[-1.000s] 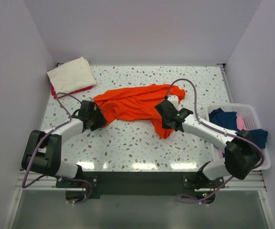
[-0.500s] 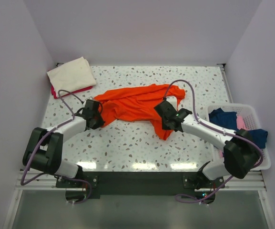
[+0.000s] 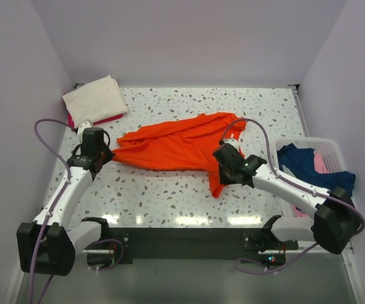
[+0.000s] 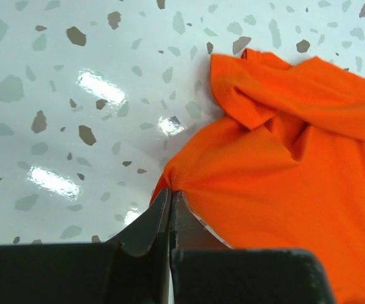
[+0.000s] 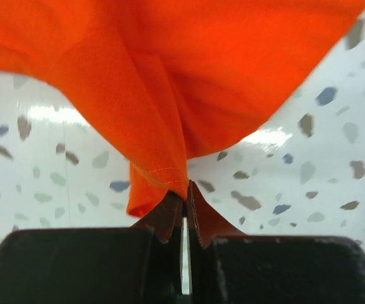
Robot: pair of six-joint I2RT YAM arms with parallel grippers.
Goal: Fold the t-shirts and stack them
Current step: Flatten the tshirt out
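We see a bright orange t-shirt [image 3: 169, 144] lying crumpled across the middle of a speckled table [image 3: 169, 196], stretched between two robot arms. The left gripper [image 4: 169, 195] is clenched on a gathered corner at the shirt's left end. The right gripper [image 5: 183, 191] is clamped on a hemmed fold at its right side. A folded cream t-shirt [image 3: 97, 98] rests on a magenta t-shirt [image 3: 100, 120] in the far left corner. A white basket [image 3: 309, 140] at the right edge holds a navy t-shirt [image 3: 299, 158] and a pale pink t-shirt [image 3: 320, 163].
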